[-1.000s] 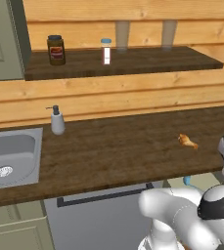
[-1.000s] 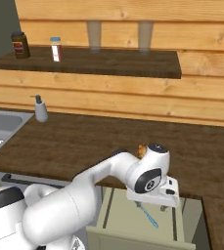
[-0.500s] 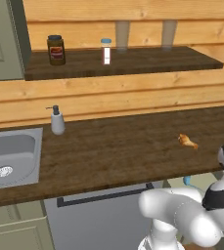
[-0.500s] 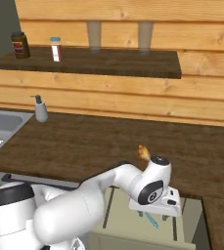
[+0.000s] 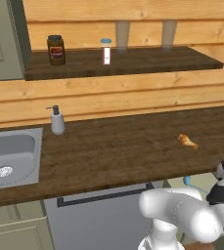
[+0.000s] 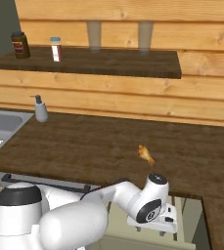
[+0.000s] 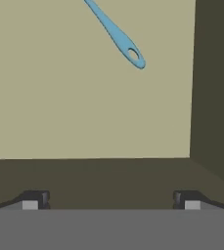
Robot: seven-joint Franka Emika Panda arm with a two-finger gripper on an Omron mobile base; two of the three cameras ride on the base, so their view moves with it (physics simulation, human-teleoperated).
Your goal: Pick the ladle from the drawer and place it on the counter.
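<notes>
- In the hand view we saw the gripper with its two dark fingertips set wide apart and nothing between them.
- The gripper hung over the pale floor of the drawer, close to one of the drawer's dark inner walls.
- The ladle lay flat on the drawer floor, well apart from the fingertips; only the end of its light-blue handle, with a small hanging hole, was visible, and the rest ran out of the frame.
- From the right base view the hand sat low above the open drawer, under the near edge of the counter.
- In the left base view a bit of light blue showed just below the counter's near edge, beside the arm.
- An orange-brown food piece lay on the counter, just beyond the drawer.
- Farther left a soap dispenser stood upright beside the steel sink.
- On the shelf above stood a dark jar and a small white bottle, near each other.
</notes>
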